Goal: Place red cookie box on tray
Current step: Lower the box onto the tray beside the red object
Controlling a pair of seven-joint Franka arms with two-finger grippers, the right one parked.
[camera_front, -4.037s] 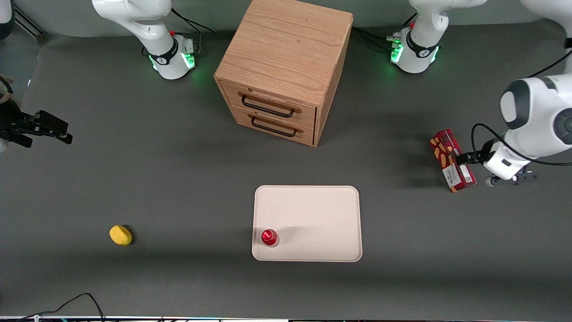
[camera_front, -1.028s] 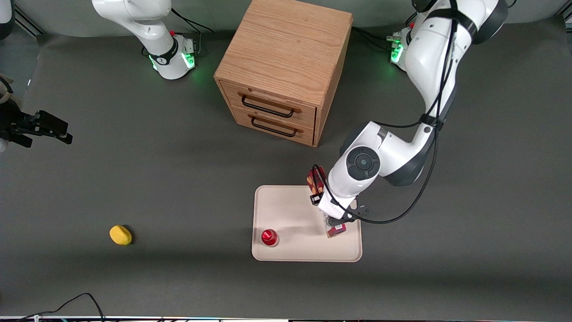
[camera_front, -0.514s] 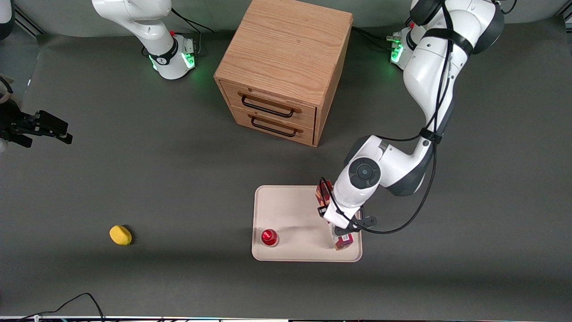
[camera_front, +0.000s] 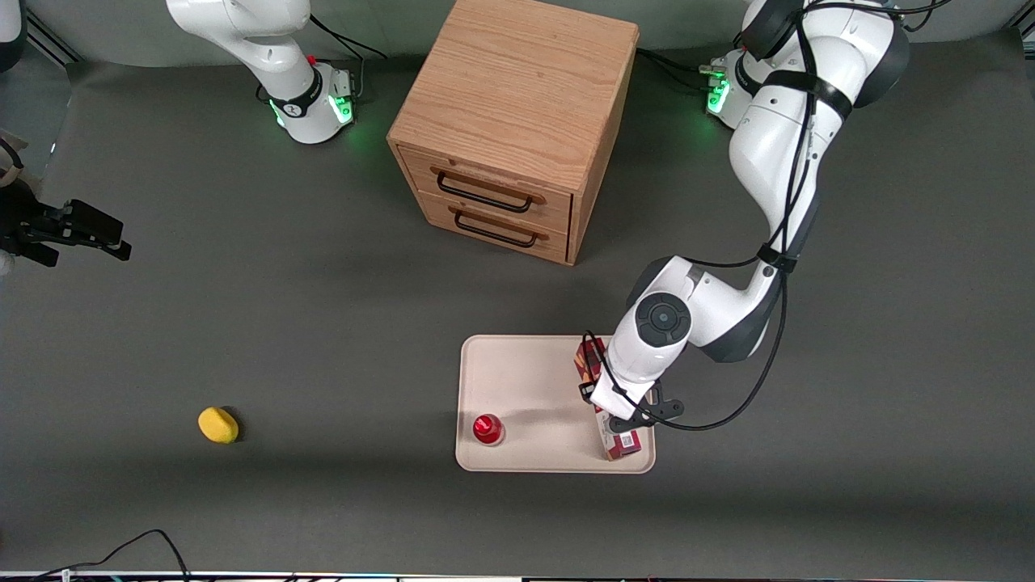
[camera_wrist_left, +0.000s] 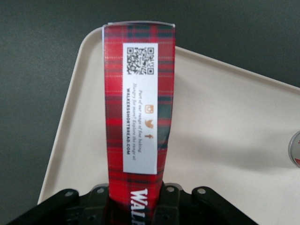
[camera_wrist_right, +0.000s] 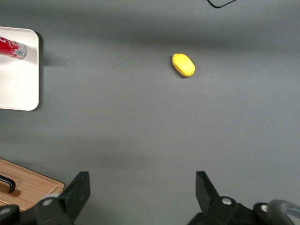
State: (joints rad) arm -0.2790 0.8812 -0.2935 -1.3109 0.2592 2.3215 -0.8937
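Change: red cookie box was carried from tabletop edge at right of the front frame over to the tray; over the last sec it slid toward tray's lower-right corner.
Box now: over tray's right strip, lengthwise, near its rim; resting or just above, can't tell.
Pincer: clenched on box's middle.
Other: small red-capped item at tray's lower left, well apart.
Meaning: transport prob. done; lower and let go remain.

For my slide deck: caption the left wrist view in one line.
Gripper shut on the red cookie box, held over the tray along one edge.
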